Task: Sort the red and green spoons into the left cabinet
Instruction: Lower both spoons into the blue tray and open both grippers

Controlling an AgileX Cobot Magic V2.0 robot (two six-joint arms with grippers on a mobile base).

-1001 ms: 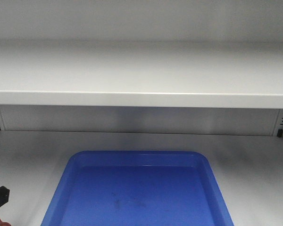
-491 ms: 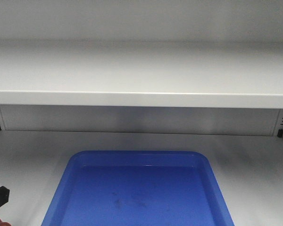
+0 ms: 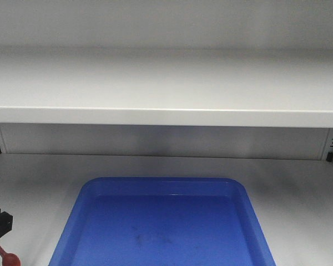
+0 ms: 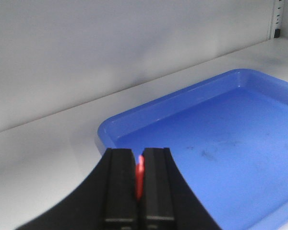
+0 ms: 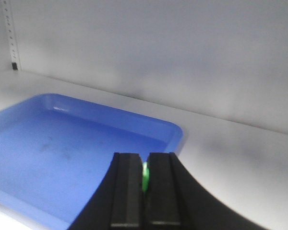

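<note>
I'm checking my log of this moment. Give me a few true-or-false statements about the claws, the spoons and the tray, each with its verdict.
1. The left claw is shut on the red spoon. True.
2. The right claw is open and empty. False: it is shut on the green spoon.
3. The blue tray sits below the shelf board. True.
4. A spoon lies in the tray. False: no spoon shows in the part of it in view.
</note>
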